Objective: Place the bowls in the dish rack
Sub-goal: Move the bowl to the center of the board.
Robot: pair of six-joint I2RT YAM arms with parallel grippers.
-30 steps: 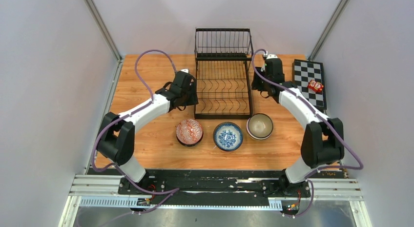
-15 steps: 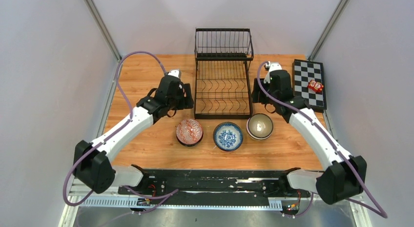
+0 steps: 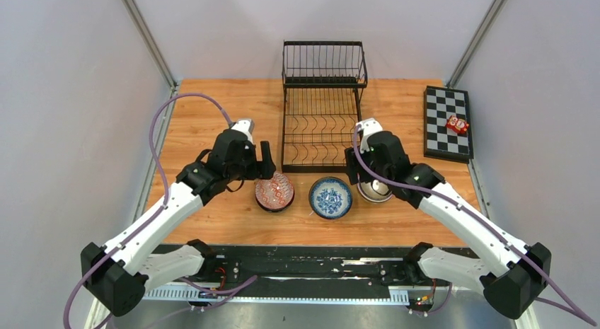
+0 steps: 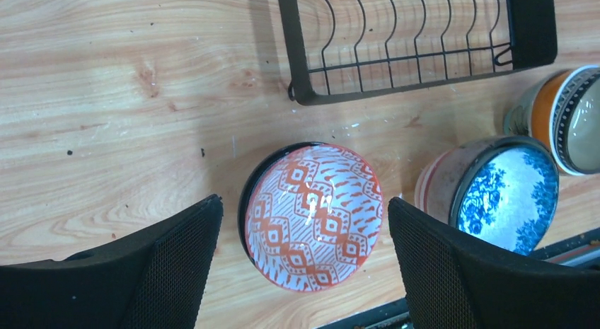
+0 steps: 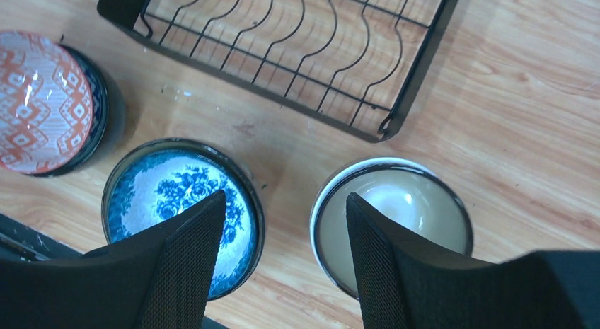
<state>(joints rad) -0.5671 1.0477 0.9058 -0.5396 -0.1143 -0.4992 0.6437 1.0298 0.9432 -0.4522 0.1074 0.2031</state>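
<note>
Both arms have come back from beside the dish rack to the bowls before it, and while the left gripper hangs wide over the red-patterned bowl, the right gripper, also open and empty, straddles the gap between the blue floral bowl and the cream bowl, so its fingers may strike both rims.

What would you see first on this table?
Three bright bowls in a row: a red-patterned bowl, a blue flowered bowl and a cream bowl. Behind them sits the empty black dish rack. The left gripper hovers open over the red one, the right gripper beside the cream one.
</note>
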